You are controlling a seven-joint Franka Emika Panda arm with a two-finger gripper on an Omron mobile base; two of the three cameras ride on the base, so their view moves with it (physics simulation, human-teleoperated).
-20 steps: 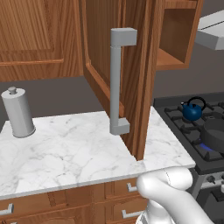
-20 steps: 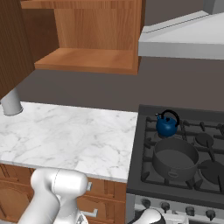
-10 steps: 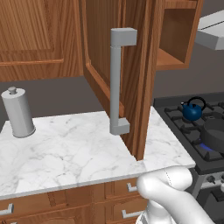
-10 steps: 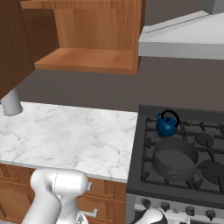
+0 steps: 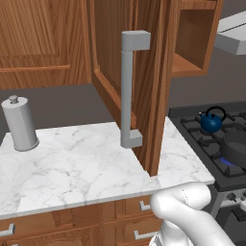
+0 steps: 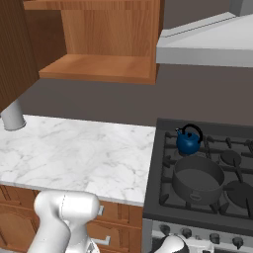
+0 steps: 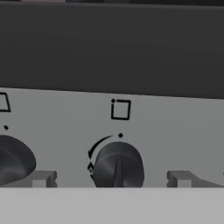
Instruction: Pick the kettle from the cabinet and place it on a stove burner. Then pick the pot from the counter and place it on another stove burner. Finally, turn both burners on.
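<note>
My end effector point(image 7: 111, 179) spreads wide, empty, straddling a stove knob point(image 7: 117, 165) whose ridge points twelve o'clock, lower half cut off. Kettle point(image 6: 188, 140) sits at twelve o'clock of the pot point(image 6: 197, 176), both on burners.

A dark grey wall point(image 6: 104, 101) runs behind the worktop, under brown wooden upper cupboards. A pale grey range hood point(image 6: 207, 45) hangs at the upper right, and a tall grey canister point(image 5: 20, 124) stands upright at the far left. Brown drawer fronts point(image 5: 72, 221) with grey pulls sit below.
</note>
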